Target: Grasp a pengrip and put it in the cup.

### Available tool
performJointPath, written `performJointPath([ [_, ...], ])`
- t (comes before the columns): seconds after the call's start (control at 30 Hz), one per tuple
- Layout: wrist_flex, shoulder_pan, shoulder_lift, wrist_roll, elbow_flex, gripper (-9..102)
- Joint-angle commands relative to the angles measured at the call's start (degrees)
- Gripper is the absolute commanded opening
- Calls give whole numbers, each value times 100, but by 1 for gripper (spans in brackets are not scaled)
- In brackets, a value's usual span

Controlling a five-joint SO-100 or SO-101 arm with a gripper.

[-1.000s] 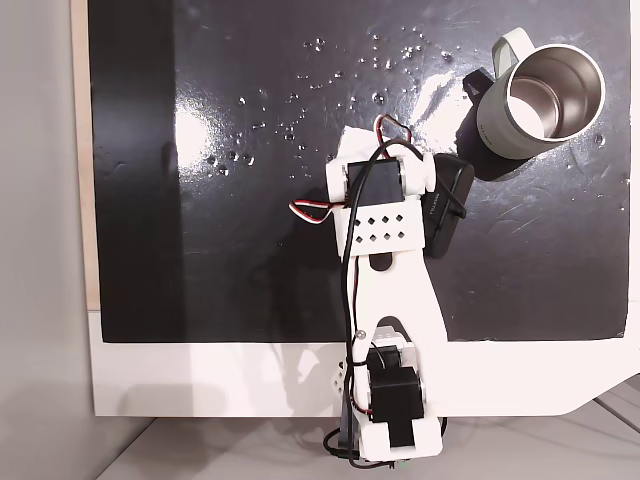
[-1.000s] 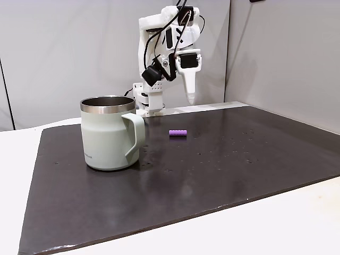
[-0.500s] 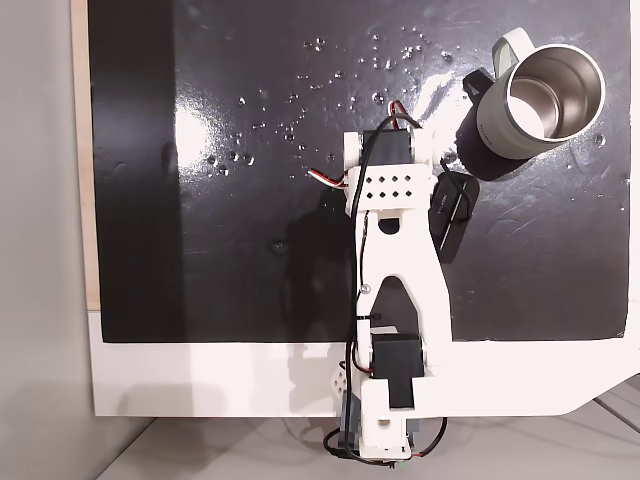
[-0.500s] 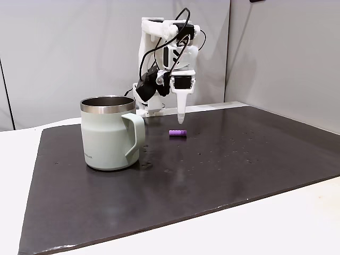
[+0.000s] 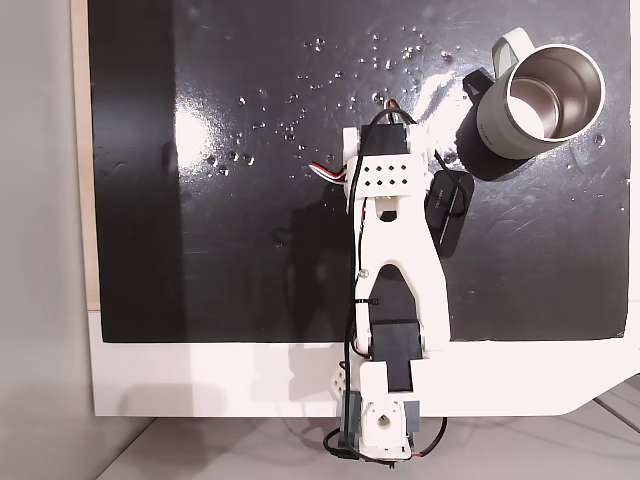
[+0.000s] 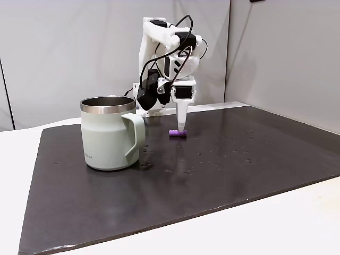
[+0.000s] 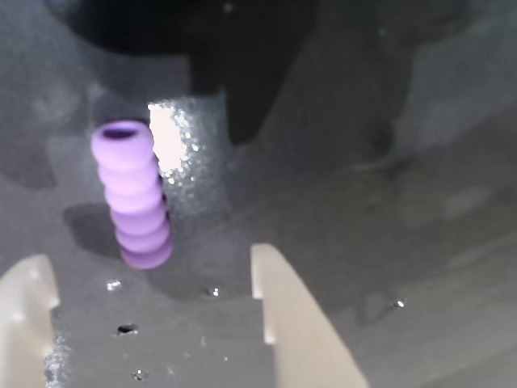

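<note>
The pengrip point(image 6: 178, 133) is a tiny purple ribbed tube lying on the black mat right of the cup; in the wrist view the pengrip point(image 7: 133, 194) lies just ahead of the gap between my white fingers. My gripper point(image 6: 181, 126) points straight down, its tip almost at the mat beside the pengrip. In the wrist view my gripper point(image 7: 148, 265) is open, and nothing is held. The cup point(image 6: 109, 139), a pale grey-green mug with a steel inside, stands upright to the left; from above, the cup point(image 5: 492, 128) sits at the mat's far right corner. The arm point(image 5: 385, 180) covers the pengrip from above.
The black mat point(image 5: 230, 250) lies on a white table point(image 5: 200, 380) and carries small shiny specks point(image 5: 300, 100) at the far side. A black camera module point(image 5: 446, 206) hangs off the wrist toward the cup. Grey walls point(image 6: 276, 53) stand behind the arm.
The arm swung over and came down: the gripper dropped from well above the mat to just beside the pengrip. The pengrip and cup have not moved.
</note>
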Motion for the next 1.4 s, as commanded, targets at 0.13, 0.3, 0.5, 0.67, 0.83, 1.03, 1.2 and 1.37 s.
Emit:
performJointPath([
  [0.13, -404, 114, -53, -237, 255, 21],
  [0.3, -642, 123, -62, -439, 457, 21],
  [0.5, -967, 237, -53, -721, 633, 18],
  [0.67, -1213, 325, -53, -1002, 809, 12],
  [0.83, -1310, 457, -53, -1125, 896, 4],
  [1.03, -1318, 519, -44, -1169, 896, 0],
  [1.2, -1072, 431, 264, -1143, 712, 0],
  [1.37, -132, 97, 826, -1081, -176, 0],
])
